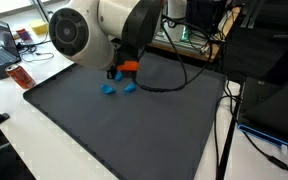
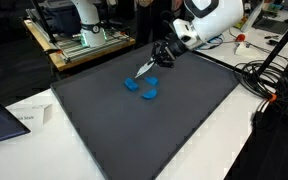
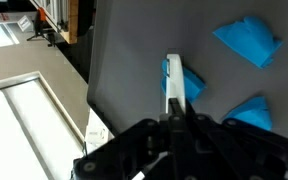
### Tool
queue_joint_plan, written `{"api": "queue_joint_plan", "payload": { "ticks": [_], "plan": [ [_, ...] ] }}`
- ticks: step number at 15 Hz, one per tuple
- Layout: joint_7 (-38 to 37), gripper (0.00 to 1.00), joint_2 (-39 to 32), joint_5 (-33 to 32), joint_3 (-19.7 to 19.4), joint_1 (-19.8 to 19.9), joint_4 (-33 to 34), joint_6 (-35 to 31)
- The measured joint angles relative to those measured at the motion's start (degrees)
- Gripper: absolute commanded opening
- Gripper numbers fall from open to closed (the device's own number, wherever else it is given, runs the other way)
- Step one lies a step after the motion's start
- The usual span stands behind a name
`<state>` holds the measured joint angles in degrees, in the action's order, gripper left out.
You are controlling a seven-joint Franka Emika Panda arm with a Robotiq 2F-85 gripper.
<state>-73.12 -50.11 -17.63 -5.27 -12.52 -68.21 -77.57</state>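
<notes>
Cluttered desks with a laptop (image 1: 4,45) and loose cables (image 2: 266,80) ring the white surface (image 1: 24,140), most of which is covered by a dark grey mat (image 1: 114,130). My end effector (image 3: 174,118) hangs low over the far part of the mat. Its jaws are pressed together on a slim white stick (image 3: 174,85) (a marker or pen, perhaps; I cannot tell which).

In the wrist view the stick runs straight out from between my fingers, with a strip of blue along both its sides. That blue lies on the mat beneath it. In an exterior view the stick slants down from my end effector (image 2: 156,58) toward the mat. Its tip is close to the mat, though contact is too small to make out.

One blue piece (image 2: 131,85) lies on the mat near the stick's tip, and two other blue pieces lie just beside it, not touching. In the wrist view these two show to the right of the stick, one further out than the other and apart from it. A small orange part (image 1: 130,67) shows right next to my end effector in an exterior view (what it is, I cannot say).
</notes>
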Motion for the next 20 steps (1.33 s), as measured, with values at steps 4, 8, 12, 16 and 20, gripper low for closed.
{"api": "queue_joint_plan", "payload": {
  "ticks": [4, 8, 12, 16, 20],
  "plan": [
    [-1.7, 0.01, -5.0, -0.1, -1.2, -1.4, 7.0, 5.9],
    [-3.2, 0.01, -8.8, -0.8, -2.2, -2.7, 12.8, 10.9],
    [-3.8, 0.01, -12.3, -1.2, -2.8, -3.5, 17.3, 14.4],
    [-2.9, 0.01, -13.5, -1.4, -2.8, -4.4, 18.9, 14.6],
    [-0.1, 0.01, -12.2, -2.8, -2.7, -6.0, 18.3, 11.7]
  ]
}}
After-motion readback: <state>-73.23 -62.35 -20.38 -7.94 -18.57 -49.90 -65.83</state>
